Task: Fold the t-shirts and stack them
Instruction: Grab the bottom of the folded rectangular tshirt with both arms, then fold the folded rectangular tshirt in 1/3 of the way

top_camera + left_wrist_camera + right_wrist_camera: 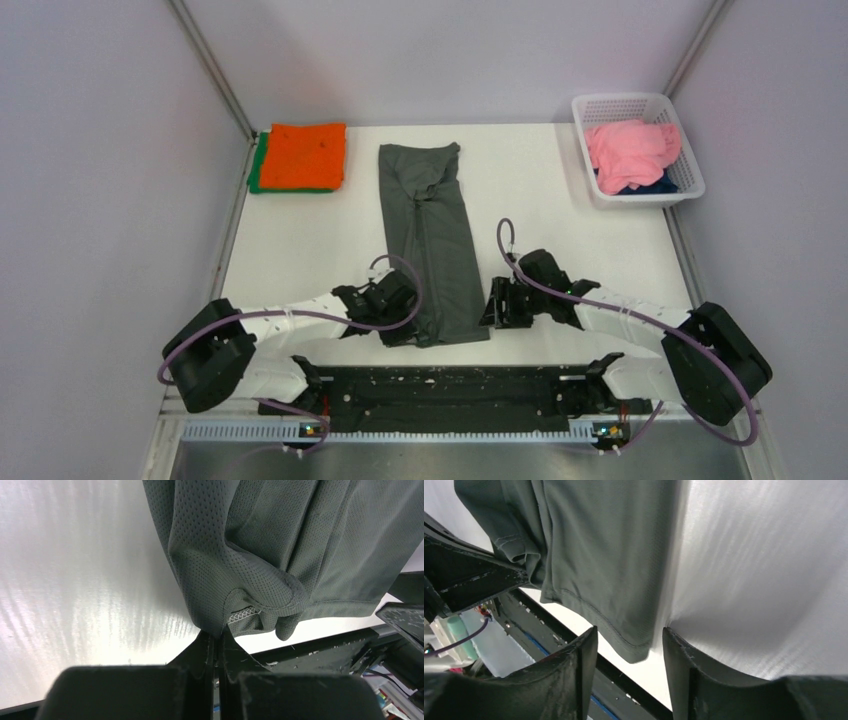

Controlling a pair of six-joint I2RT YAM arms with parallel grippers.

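A dark grey t-shirt (430, 240) lies folded into a long strip down the middle of the white table (300, 250). My left gripper (405, 322) is shut on the strip's near left corner (220, 615), pinching the hem between its fingers. My right gripper (492, 312) is open, its fingers either side of the near right corner (634, 650) without closing on it. A folded orange t-shirt (305, 155) lies on a green one (258, 170) at the back left. A pink t-shirt (630, 150) and a navy one (655, 184) lie crumpled in the basket.
A white lattice basket (690, 165) stands at the back right corner. Grey walls enclose the table on three sides. A black rail (450, 385) runs along the near edge between the arm bases.
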